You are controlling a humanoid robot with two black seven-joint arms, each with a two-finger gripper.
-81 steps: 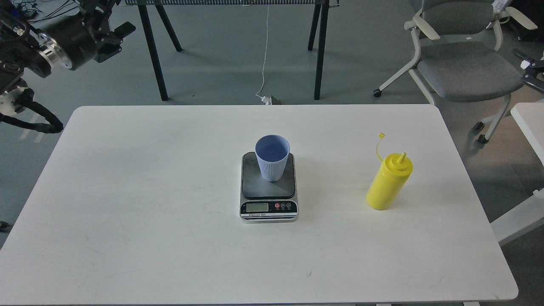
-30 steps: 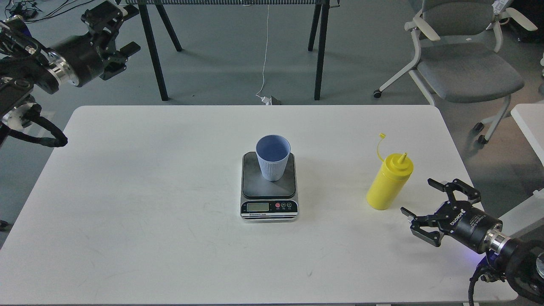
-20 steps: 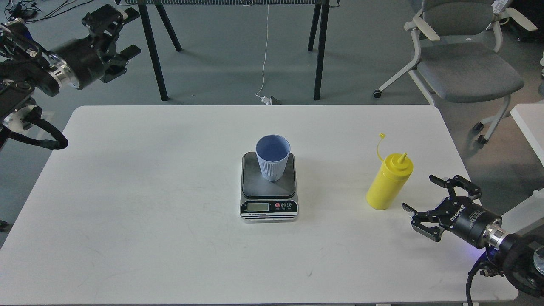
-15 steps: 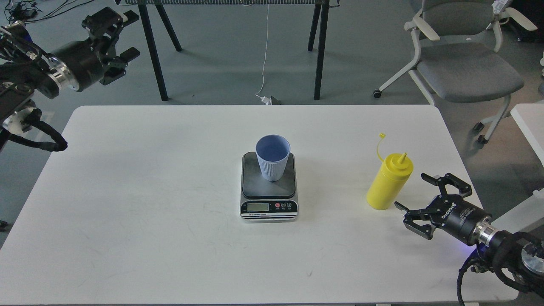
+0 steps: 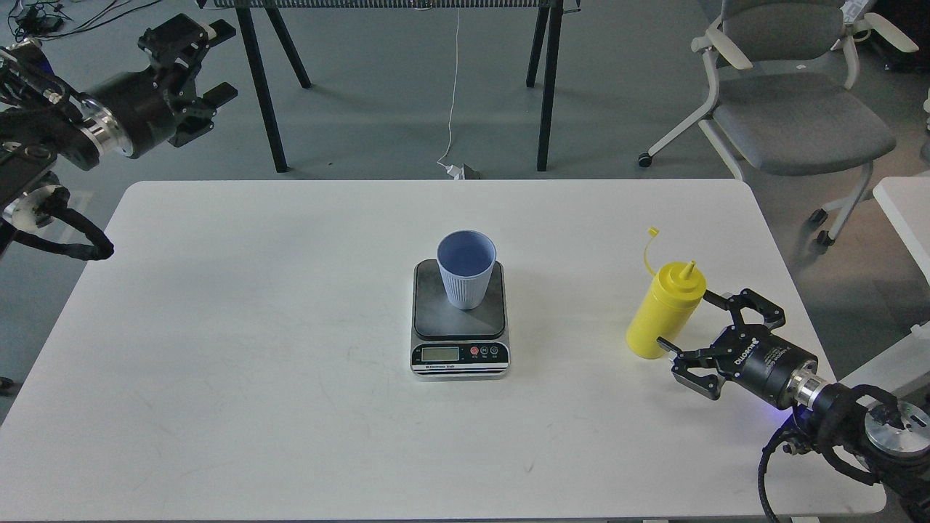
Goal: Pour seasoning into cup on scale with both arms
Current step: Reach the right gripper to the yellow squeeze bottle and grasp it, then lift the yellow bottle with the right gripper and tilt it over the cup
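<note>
A yellow squeeze bottle (image 5: pixel 665 312) stands upright on the right of the white table (image 5: pixel 254 327), its tethered cap hanging off to the upper left. A light blue ribbed cup (image 5: pixel 466 269) stands empty on the dark plate of a small digital scale (image 5: pixel 459 319) at the table's middle. My right gripper (image 5: pixel 690 319) is open just right of the bottle, its fingers reaching around the bottle's lower half without closing on it. My left gripper (image 5: pixel 200 62) is open, held high beyond the table's far left corner.
A grey office chair (image 5: pixel 792 94) stands beyond the table's far right. Black trestle legs (image 5: pixel 548 87) and a white cable stand on the floor behind the table. A second white table edge (image 5: pixel 901 211) shows at far right.
My right arm came into view and moved left and down to the bottle, its open fingers now beside it. My left gripper shifted slightly. Cup, scale and bottle have not moved.
</note>
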